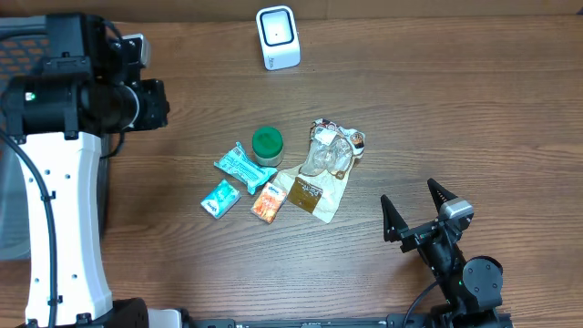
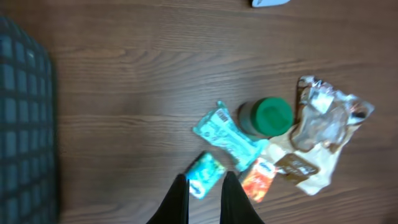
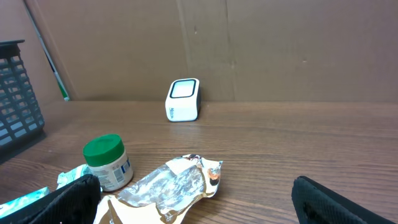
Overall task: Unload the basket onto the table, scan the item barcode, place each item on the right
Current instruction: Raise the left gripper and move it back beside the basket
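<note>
left claw closed | right claw spread | scanner apart from jar

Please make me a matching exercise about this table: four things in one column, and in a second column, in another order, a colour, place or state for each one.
Column one:
1. scanner
2. jar lid
3. right pincer
4. orange packet

Column two:
a. open, holding nothing
b. green
c. white
d. lying flat, next to a small teal packet

Right pairs: 1-c, 2-b, 3-a, 4-d.
</note>
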Robot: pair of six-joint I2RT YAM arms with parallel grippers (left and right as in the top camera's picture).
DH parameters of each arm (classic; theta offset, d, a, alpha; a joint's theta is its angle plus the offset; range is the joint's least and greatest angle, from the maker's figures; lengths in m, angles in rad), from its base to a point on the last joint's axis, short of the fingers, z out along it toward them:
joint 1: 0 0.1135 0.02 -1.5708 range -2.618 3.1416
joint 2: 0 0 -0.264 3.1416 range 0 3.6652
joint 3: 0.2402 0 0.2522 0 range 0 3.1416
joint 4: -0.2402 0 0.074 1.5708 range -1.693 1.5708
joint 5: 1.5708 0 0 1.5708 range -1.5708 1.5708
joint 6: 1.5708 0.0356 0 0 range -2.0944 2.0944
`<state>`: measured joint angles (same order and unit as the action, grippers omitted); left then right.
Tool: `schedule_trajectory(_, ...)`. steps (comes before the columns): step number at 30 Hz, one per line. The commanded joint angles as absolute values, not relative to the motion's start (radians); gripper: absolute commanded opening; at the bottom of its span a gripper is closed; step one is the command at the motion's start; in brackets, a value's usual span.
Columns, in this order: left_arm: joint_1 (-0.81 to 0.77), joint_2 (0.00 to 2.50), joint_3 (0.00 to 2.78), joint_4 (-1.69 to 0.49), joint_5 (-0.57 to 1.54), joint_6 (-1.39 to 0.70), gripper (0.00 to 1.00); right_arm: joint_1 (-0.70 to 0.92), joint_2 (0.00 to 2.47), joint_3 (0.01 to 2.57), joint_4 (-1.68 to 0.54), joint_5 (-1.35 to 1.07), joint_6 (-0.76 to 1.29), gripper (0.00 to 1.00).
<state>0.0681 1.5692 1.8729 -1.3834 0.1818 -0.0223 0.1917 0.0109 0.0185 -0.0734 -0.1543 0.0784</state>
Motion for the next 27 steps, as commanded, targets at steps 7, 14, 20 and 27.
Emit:
schedule_trajectory(7,0.075,1.574,1.881,-1.388,-0.004,0.163,0.04,0.197,0.003,0.008,-0.070,-0.159,0.081,1.00)
schedule_trajectory(14,0.075,1.575,1.881,-1.427,-0.015,0.156,0.04,0.197,0.003,0.008,-0.070,-0.159,0.081,1.00)
schedule_trajectory(20,0.075,1.576,1.880,-1.451,-0.063,0.149,0.04,0.197,0.003,0.008,-0.070,-0.159,0.081,1.00)
schedule_trajectory(27,0.075,1.576,1.880,-1.469,-0.062,0.149,1.00,0.197,0.003,0.008,-0.070,-0.160,0.081,1.00)
